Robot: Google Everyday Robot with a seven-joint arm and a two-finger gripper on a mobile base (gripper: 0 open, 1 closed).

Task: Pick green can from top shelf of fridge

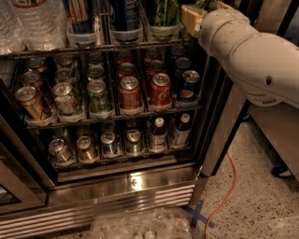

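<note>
The green can (164, 11) stands in a clear cup tray on the top shelf (103, 47) of the fridge (140, 184). It is the second tall can from the right there, and its top is cut off by the frame edge. My gripper (192, 17) shows as a pale yellowish piece at the end of the white arm (247, 51). It is level with the top shelf, just to the right of the green can and close beside it. Its tips are hidden behind the wrist.
Water bottles (32, 23) and two dark tall cans (125, 16) share the top shelf. Short soda cans (130, 93) fill the middle rack, and cans and small bottles (158, 133) fill the lower one. An orange cable (224, 196), blue tape and a clear plastic bag (140, 226) lie on the floor.
</note>
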